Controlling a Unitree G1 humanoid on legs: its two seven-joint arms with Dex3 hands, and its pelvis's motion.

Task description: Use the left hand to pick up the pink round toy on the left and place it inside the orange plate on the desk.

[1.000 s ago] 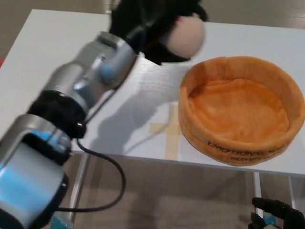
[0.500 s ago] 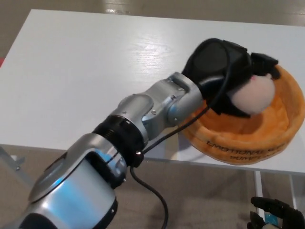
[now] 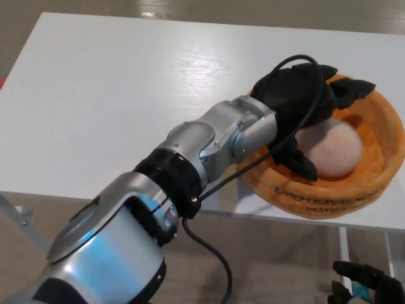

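Note:
The pink round toy [image 3: 330, 149] lies inside the orange plate [image 3: 380, 180] at the right of the white desk [image 3: 107, 95]. My left hand [image 3: 302, 101] hovers over the plate's left half, just above and left of the toy. Its fingers [image 3: 351, 88] are spread apart and hold nothing. The silver left forearm [image 3: 215, 142] reaches across the desk from the lower left and hides the plate's left rim. My right hand [image 3: 367, 285] shows only partly at the bottom right corner, below the desk's edge.
A black cable [image 3: 209, 253] loops from the left arm below the desk's front edge. The desk's left and far parts show only bare white surface. Floor shows beyond the desk's far edge.
The left hand carried the toy rightward over the plate, then opened. The toy now rests in the plate, free of the fingers.

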